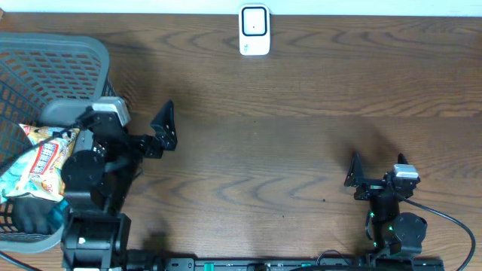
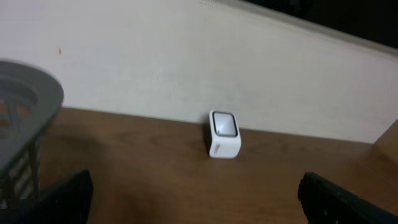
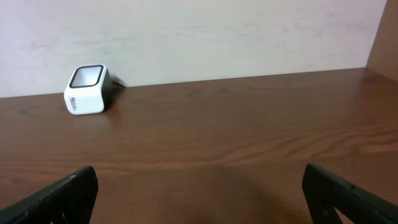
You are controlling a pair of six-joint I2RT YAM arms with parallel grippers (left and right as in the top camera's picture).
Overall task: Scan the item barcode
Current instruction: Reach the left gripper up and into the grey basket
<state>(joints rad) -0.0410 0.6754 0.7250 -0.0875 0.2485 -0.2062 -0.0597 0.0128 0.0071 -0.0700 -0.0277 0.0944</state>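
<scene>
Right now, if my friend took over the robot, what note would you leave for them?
Left gripper: open, empty, beside the grey basket.
Right gripper: open, empty, over the table at the near right.
Things: a colourful snack packet lies in the basket; the white scanner stands at the table's far edge, middle.
Done: nothing yet; no item is picked up.
Left to do: take an item from the basket, probably with the left arm, and show its barcode to the scanner.
</scene>
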